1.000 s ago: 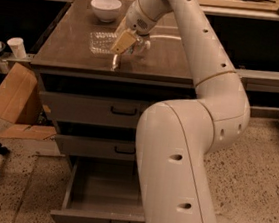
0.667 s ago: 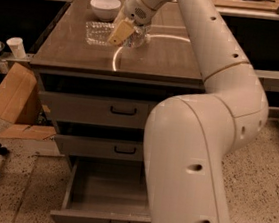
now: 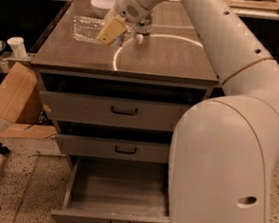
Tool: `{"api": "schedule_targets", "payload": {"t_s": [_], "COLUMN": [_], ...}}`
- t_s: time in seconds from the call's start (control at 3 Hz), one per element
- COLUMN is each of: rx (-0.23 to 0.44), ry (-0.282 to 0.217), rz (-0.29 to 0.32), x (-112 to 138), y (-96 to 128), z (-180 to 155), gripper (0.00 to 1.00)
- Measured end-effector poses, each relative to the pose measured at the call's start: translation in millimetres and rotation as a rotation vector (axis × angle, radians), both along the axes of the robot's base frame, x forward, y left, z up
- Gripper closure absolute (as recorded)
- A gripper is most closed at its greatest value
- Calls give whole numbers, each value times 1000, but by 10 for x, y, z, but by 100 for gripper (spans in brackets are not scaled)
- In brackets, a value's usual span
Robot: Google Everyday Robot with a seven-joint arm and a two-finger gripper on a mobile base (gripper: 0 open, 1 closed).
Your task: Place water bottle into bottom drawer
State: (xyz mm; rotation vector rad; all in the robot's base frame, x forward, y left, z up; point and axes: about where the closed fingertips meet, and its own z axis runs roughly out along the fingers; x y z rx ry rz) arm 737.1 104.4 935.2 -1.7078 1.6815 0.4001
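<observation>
The water bottle (image 3: 86,29) is clear and crinkled. It is held sideways in the air above the back left of the cabinet's dark top, with its white cap (image 3: 139,39) pointing right. My gripper (image 3: 113,30) reaches in from above, and a yellowish finger (image 3: 110,30) lies across the bottle's middle, closed on it. The bottom drawer (image 3: 87,219) is pulled out at the foot of the cabinet, its grey inside bare, well below and in front of the gripper.
A white bowl (image 3: 102,4) stands just behind the bottle. The top drawer (image 3: 122,111) and the middle drawer (image 3: 117,149) are pushed in. My bulky white arm (image 3: 226,143) covers the cabinet's right side. A cardboard box (image 3: 13,94) and a white cup (image 3: 17,47) are at the left.
The gripper and the bottle have moved together up and to the left over the cabinet top. The drawers have not moved.
</observation>
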Motion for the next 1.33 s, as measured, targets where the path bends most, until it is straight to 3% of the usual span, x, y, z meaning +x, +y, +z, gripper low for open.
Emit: {"api": "schedule_targets", "payload": {"t_s": [0.33, 1.0, 1.33], "rx": [5, -3, -24], "ry": [14, -6, 68], "rz": [-4, -53, -64], "x": [-15, -699, -1136], "y": [-14, -59, -44], "z": [-31, 91, -188], "gripper": [100, 100, 100]}}
